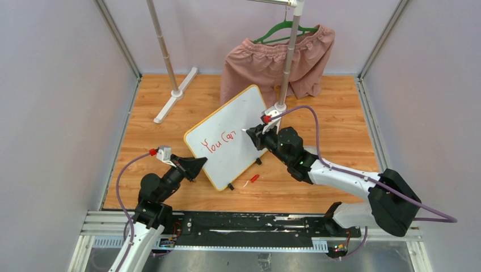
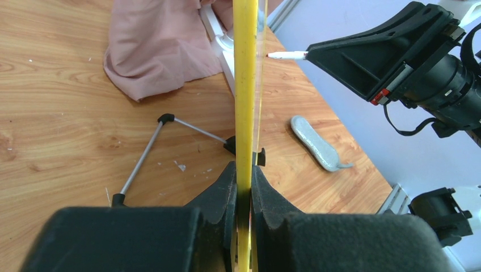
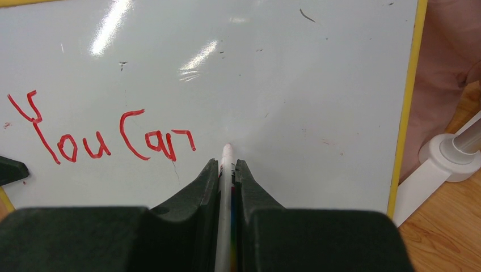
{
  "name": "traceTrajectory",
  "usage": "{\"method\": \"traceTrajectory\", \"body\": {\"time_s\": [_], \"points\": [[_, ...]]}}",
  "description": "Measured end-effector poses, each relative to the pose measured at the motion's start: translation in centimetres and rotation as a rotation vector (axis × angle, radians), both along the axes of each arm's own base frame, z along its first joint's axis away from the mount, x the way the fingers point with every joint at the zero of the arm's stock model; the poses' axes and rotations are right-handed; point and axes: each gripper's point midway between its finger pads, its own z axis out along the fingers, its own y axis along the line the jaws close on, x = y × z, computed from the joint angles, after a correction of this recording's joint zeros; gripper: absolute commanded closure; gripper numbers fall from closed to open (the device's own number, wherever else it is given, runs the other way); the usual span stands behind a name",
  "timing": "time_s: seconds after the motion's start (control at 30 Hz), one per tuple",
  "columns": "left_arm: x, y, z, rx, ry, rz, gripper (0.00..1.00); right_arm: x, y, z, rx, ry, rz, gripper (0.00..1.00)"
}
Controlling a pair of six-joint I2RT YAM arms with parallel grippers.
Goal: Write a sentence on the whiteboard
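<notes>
Wooden counter (image 1: 147, 141) enclosed by grey side walls (image 1: 57, 113), seen from above and from both wrists. Right pincer (image 3: 227, 164): jaws pressed against a slim white marker (image 3: 226, 170), which projects forward between them; the tip lies at the whiteboard (image 3: 283, 85), touching it or all but touching, just right of the last red stroke. Left pincer (image 2: 244, 170): jaws clamped on the board's yellow frame at its lower left edge, so that the wrist camera sees the board edge-on as a thin upright yellow strip. From above, the whiteboard stands near the middle of the counter, turned diagonally, with one corner toward the back and small black feet along its near edge. The sentence (image 3: 102, 136) so far reads "You Can" in red on the left half of the surface; the right half, out to the yellow border, is bare white. Behind the board a thin wire stand (image 2: 142, 158) rests on the wood. A small red object (image 1: 254, 178) lies on the counter just beyond the near edge. Open wood extends to the left and right of the board. At the back, pink shorts (image 1: 266, 62) hang from a green hanger (image 1: 283, 28) on a rack post (image 1: 289, 56), close behind the board's far corner.
</notes>
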Motion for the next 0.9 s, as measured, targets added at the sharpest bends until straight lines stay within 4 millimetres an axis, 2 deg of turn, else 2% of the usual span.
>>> {"method": "traceTrajectory", "body": {"time_s": [0.9], "points": [[0.0,0.0,0.0,0.002,-0.001,0.004,1.0,0.9,1.1,0.8,0.012,-0.012,0.003,1.0]]}}
